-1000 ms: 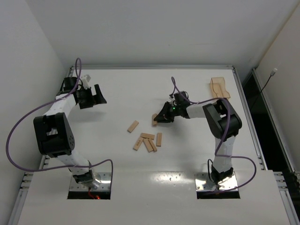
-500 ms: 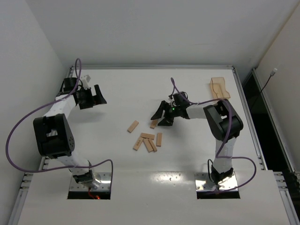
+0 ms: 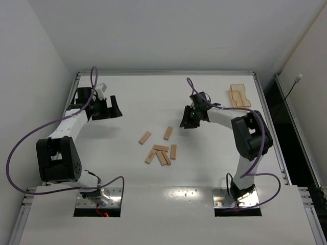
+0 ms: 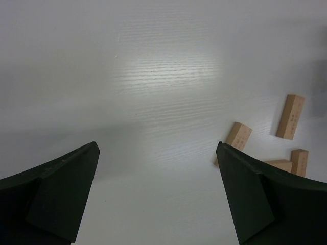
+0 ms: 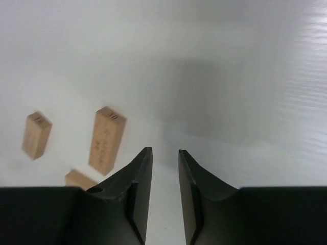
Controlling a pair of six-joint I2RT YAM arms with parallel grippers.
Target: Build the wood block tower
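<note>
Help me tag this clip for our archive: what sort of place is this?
Probably a robotics lab test cell: plain white walls around a white table, the left arm and right arm bolted at its near edge, with wood blocks and a plastic tray laid out.

The blocks (image 3: 173, 151) were small flat planks of light tan wood, all lying loose on the white desk (image 3: 127, 173) near its middle. Most sat in a tight cluster (image 3: 162, 156) – several side by side and touching, fanned at slightly different angles, with one laid crosswise at their far ends. A lone block (image 3: 145, 137) lay slanted to the cluster's far left; a second lone block (image 3: 168, 132) lay just beyond the cluster, nearly lengthwise.
</note>
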